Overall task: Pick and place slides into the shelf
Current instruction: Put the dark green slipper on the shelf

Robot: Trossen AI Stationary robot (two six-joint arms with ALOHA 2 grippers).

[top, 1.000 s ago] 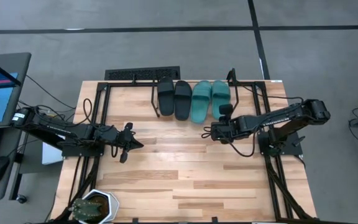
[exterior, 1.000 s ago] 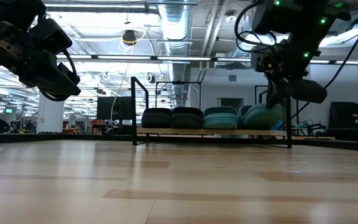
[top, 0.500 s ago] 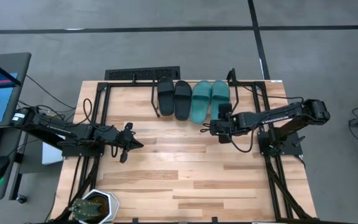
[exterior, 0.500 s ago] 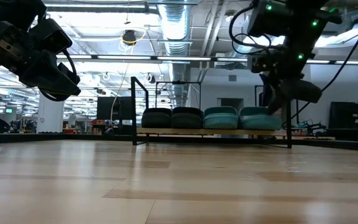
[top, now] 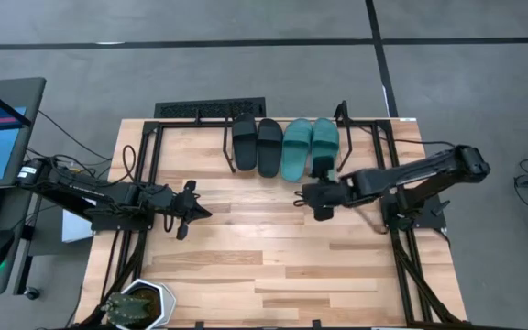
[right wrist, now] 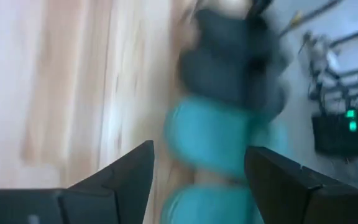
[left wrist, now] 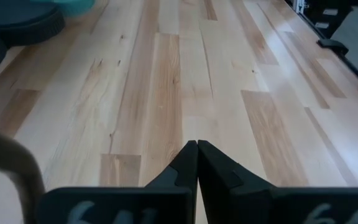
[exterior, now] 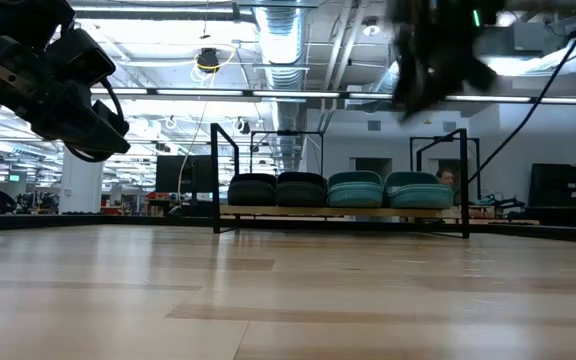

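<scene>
Four slides lie side by side, soles down, on the shelf at the table's far edge: two black and two teal. The low view shows them in a row, black and teal, between the shelf's posts. My right gripper hangs open in the air just near of the rightmost teal slide, touching nothing; its fingers frame the blurred slides. My left gripper waits shut at the table's left.
A black slotted grille lies beyond the table's far edge. A potted plant stands at the near left corner. Black frame rods run along both table sides. Bare wood fills the middle and near part.
My right gripper has opened and let go of the rightmost teal slide, which was tilted at the shelf's right end and now lies level beside the others. The gripper has then risen and drawn back slightly toward the table's near edge.
</scene>
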